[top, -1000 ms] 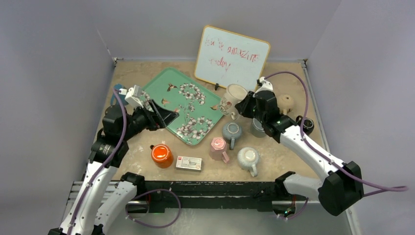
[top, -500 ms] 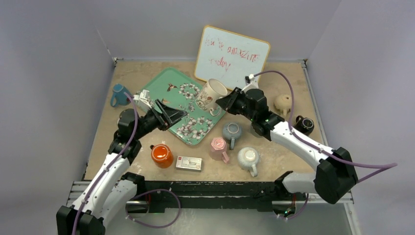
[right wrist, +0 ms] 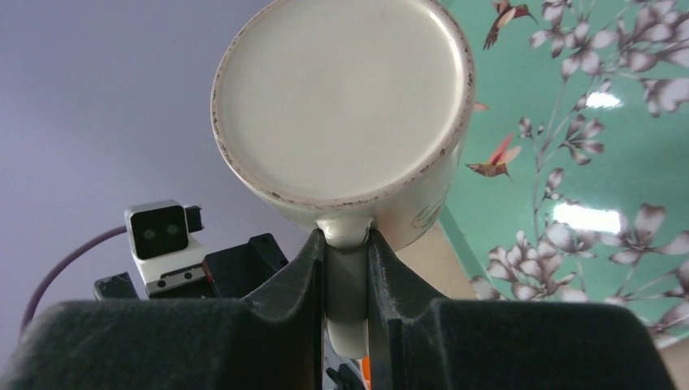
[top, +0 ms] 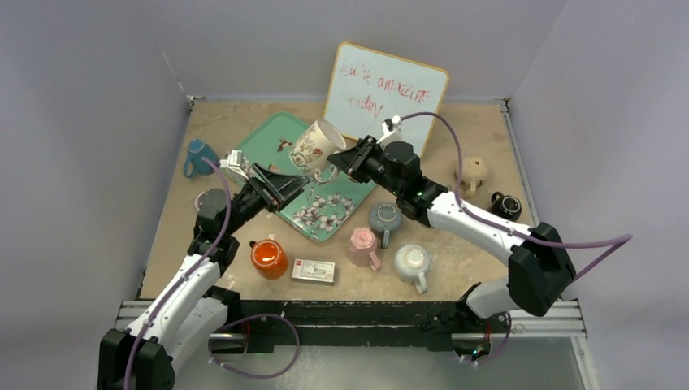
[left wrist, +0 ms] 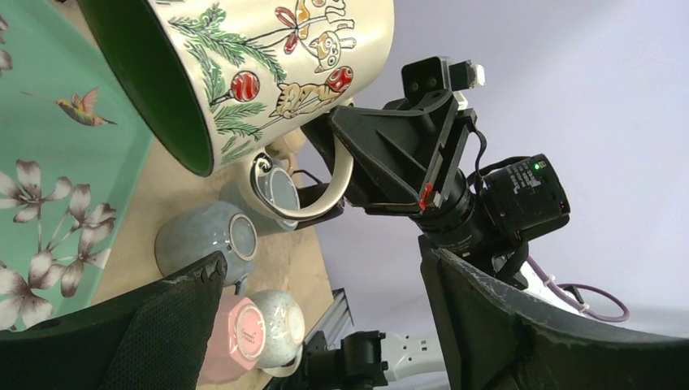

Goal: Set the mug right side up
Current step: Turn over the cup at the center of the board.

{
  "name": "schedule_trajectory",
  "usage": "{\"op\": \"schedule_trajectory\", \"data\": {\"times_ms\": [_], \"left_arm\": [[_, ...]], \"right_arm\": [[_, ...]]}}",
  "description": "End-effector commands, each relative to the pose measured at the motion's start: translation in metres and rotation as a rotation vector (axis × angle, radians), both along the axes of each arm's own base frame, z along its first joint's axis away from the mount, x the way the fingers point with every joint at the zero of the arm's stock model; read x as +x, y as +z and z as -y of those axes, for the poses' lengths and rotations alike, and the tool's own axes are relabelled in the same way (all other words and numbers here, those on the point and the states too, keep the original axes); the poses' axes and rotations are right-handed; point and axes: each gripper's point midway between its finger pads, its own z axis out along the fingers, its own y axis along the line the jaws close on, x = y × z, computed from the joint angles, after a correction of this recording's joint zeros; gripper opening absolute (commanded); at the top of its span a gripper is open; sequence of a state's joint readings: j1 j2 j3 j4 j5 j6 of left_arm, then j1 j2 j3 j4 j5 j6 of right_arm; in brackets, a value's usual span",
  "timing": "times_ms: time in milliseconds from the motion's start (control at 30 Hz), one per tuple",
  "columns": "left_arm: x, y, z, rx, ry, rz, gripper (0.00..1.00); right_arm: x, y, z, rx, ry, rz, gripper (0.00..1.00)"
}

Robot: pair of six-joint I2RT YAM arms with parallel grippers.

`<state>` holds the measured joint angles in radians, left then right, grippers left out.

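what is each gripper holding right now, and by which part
The right gripper holds the cream holiday mug by its handle, pinched between both fingers, in the air above the green tray. The left gripper is open and holds nothing.

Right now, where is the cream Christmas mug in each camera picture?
Top external: cream mug, upper middle, over the green tray.
Left wrist: mug at top left, its green inside showing, tray at left.
Right wrist: mug at top centre, base facing the camera, tray at right.
Shared landmark: the green tray.
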<state>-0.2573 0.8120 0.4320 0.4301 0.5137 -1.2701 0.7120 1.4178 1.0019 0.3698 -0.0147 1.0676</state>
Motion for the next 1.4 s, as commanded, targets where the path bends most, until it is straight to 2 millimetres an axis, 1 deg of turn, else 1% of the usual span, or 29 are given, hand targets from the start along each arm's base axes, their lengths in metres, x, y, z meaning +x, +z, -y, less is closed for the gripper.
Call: {"op": "schedule_trajectory", "data": {"times_ms": [0,67,167,300,400,467,567,700,833,933,1033,1100,1167,1233,1300,1367], "left_arm": [[0.005,0.019,-0.004,-0.064,0.037,0.080,0.89],[0.007,0.018,-0.006,-0.102,0.053,0.085,0.86],[0.009,0.023,-0.010,-0.149,0.080,0.122,0.83],[0.014,0.031,-0.009,-0.163,0.078,0.146,0.80],[0.017,0.033,-0.009,-0.165,0.079,0.146,0.80],[0.019,0.033,-0.008,-0.173,0.079,0.140,0.82],[0.021,0.036,-0.008,-0.188,0.084,0.142,0.83],[0.023,0.042,-0.010,-0.198,0.099,0.158,0.83],[0.027,0.047,-0.011,-0.216,0.115,0.163,0.81],[0.027,0.053,-0.014,-0.263,0.123,0.176,0.74],[0.025,0.062,-0.016,-0.290,0.123,0.200,0.62],[0.024,0.065,-0.016,-0.292,0.121,0.209,0.57],[0.023,0.067,-0.016,-0.289,0.117,0.217,0.56],[0.022,0.067,-0.015,-0.287,0.109,0.214,0.55],[0.019,0.069,-0.014,-0.298,0.099,0.217,0.55],[0.016,0.072,-0.016,-0.312,0.096,0.227,0.52]], "right_arm": [[0.004,0.125,-0.010,0.335,-0.021,0.212,0.00],[0.003,0.127,-0.017,0.363,-0.007,0.194,0.00],[-0.003,0.131,-0.027,0.414,0.032,0.176,0.00],[-0.011,0.136,-0.032,0.451,0.053,0.174,0.00],[-0.016,0.138,-0.033,0.454,0.062,0.176,0.00],[-0.019,0.140,-0.034,0.462,0.068,0.178,0.00],[-0.022,0.143,-0.035,0.483,0.075,0.180,0.00],[-0.029,0.147,-0.041,0.506,0.095,0.179,0.00],[-0.035,0.143,-0.049,0.529,0.119,0.162,0.00],[-0.037,0.133,-0.054,0.535,0.141,0.131,0.00],[-0.038,0.124,-0.055,0.530,0.145,0.115,0.00],[-0.040,0.119,-0.056,0.518,0.153,0.105,0.00],[-0.044,0.116,-0.057,0.513,0.175,0.112,0.00],[-0.051,0.118,-0.058,0.521,0.213,0.133,0.00],[-0.059,0.114,-0.059,0.498,0.251,0.122,0.00],[-0.067,0.108,-0.058,0.481,0.278,0.095,0.00]]}}
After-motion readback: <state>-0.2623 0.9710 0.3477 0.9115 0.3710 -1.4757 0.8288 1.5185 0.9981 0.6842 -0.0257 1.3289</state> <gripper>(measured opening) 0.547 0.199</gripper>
